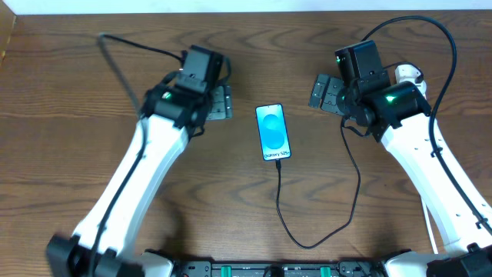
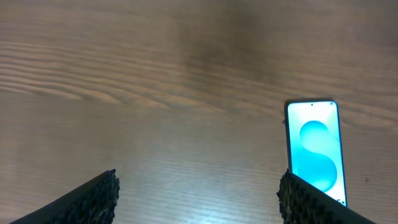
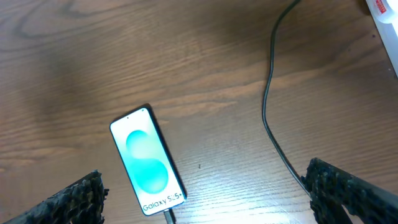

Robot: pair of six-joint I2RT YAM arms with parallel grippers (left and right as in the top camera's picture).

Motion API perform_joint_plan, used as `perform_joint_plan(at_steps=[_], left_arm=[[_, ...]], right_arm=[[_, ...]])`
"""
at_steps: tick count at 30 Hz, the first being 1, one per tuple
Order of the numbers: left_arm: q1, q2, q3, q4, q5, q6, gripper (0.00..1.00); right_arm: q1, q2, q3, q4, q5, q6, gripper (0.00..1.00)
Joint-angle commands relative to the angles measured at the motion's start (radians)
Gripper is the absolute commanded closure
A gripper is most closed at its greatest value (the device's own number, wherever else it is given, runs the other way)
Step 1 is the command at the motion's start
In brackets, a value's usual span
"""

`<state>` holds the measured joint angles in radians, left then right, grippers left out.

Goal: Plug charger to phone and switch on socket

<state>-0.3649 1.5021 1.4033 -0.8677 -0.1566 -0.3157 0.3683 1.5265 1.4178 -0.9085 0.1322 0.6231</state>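
Two wide-open, empty grippers, left gripper (image 1: 221,102) and right gripper (image 1: 324,92), flanking the lit phone (image 1: 274,132), charger (image 1: 278,200) seemingly seated in its bottom edge; plugging apparently done, next calling for switching on the half-hidden white socket (image 1: 407,75) behind the right arm.

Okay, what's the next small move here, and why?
Probably swing the right gripper, which is open and empty, toward the socket to reach its switch. The charger already looks seated in the phone, at its bottom end.
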Motion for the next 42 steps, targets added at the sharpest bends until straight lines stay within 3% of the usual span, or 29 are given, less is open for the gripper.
perform_joint_plan(at_steps=[1,16,27,36,42], left_arm=[[0.001,-0.071,0.009,-0.026,-0.058,0.016,0.18],[0.001,-0.111,0.009,-0.052,-0.058,0.016,0.18],[0.001,-0.111,0.009,-0.052,-0.058,0.016,0.18],[0.001,-0.111,0.009,-0.052,-0.058,0.016,0.18],[0.001,-0.111,0.009,-0.052,-0.058,0.016,0.18]], right_arm=[[-0.006,-0.008,-0.006,-0.009,0.019,-0.011,0.01],[-0.007,-0.008,-0.006,-0.016,-0.010,-0.013,0.01],[-0.026,-0.009,-0.004,0.027,-0.215,-0.224,0.01],[-0.223,-0.009,0.066,-0.047,-0.546,-0.388,0.01],[-0.398,-0.009,0.157,-0.192,-0.583,-0.493,0.01]])
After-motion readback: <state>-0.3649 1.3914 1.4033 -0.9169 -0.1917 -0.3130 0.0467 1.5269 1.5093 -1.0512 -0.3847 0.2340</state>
